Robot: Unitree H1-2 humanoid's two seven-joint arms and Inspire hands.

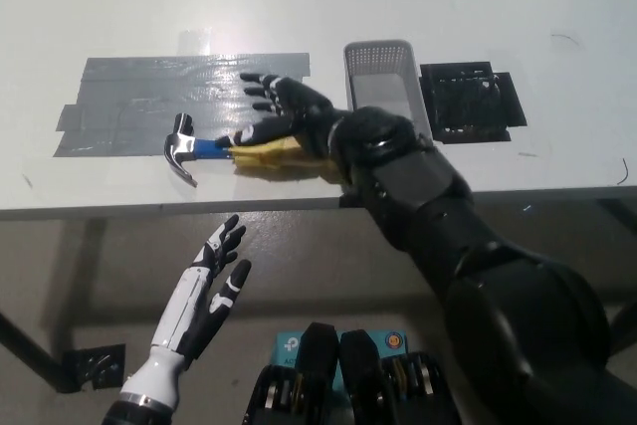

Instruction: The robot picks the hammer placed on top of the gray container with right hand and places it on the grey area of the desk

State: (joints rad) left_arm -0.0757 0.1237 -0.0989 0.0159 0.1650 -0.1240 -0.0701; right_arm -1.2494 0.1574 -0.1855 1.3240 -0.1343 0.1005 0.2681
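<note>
Head view: the black right hand (284, 111) is over the tabletop (149, 7) with its fingers spread apart, and it holds nothing. Just under the hand and a little toward the picture's left lies the hammer (224, 150). Its yellow grip is beside the palm, partly hidden by it, so I cannot tell if they touch. The blue shaft and the dark metal head point away from the hand to the left. The hammer lies flat; its head is at the near edge of the grey taped area (149, 97), which reaches from the hand to the left. On the other side of the hand, just beside the forearm, stands the gray container (383, 97), and beyond it a black flat piece (473, 99). The white left hand (204, 291) rests below the tabletop edge, near the hammer's side, with fingers apart and empty.
</note>
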